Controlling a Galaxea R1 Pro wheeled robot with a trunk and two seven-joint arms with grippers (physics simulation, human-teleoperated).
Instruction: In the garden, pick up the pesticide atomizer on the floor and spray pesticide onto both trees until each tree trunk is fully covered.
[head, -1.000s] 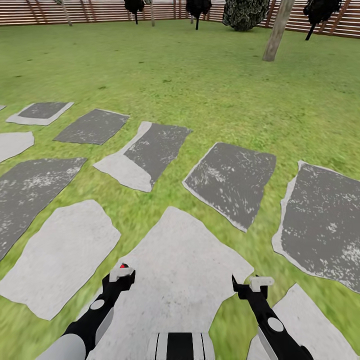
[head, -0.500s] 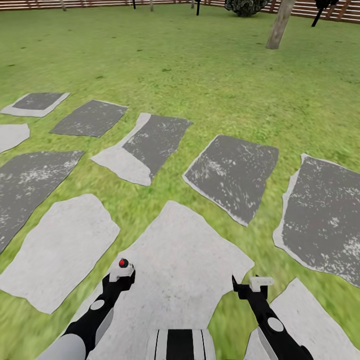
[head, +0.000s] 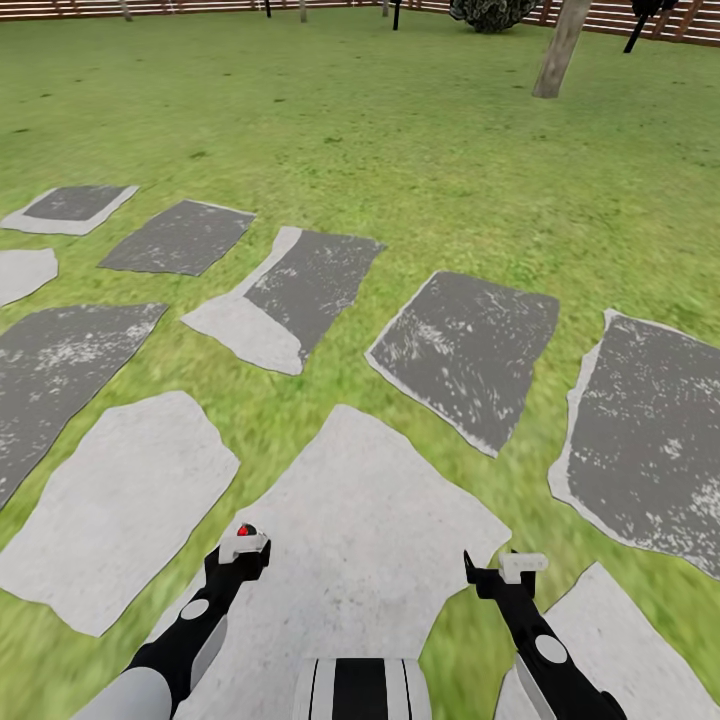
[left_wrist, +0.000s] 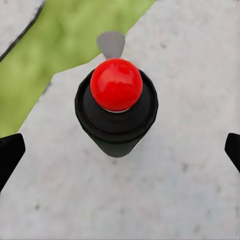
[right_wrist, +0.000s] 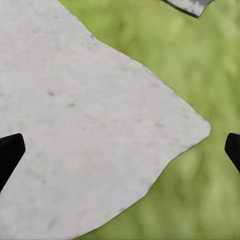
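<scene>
Counting across the head view, ten grey slabs (head: 465, 355) lay in the grass (head: 400, 150), some dark and some pale. One leaning tree trunk (head: 558, 50) stood far off on the right, well away from the robot, with one round dark bush (head: 490, 12) just to its left. A brown slatted fence (head: 200, 8) ran behind both.

Two arms reached forward and down at the near edge of that view, a little apart, above the big pale slab (head: 370, 500) nearest the robot. The left gripper (head: 240, 560) and right gripper (head: 510, 575) sat level with each other, and a red dot (head: 245, 529) showed at the tip of the left one.

One atomizer (left_wrist: 116, 117), a black can with a round red cap (left_wrist: 116, 84), appeared in the left wrist view. It was seen end-on over pale stone, midway between the two left fingers (left_wrist: 9, 152). Those dark tips stood wide apart and clear of the can. Whether the can stood on the slab or hung from the gripper could not be told.

The right fingers (right_wrist: 9, 152) were spread just as wide with nothing between them, above the pointed edge of a slab (right_wrist: 90, 125) and grass.
</scene>
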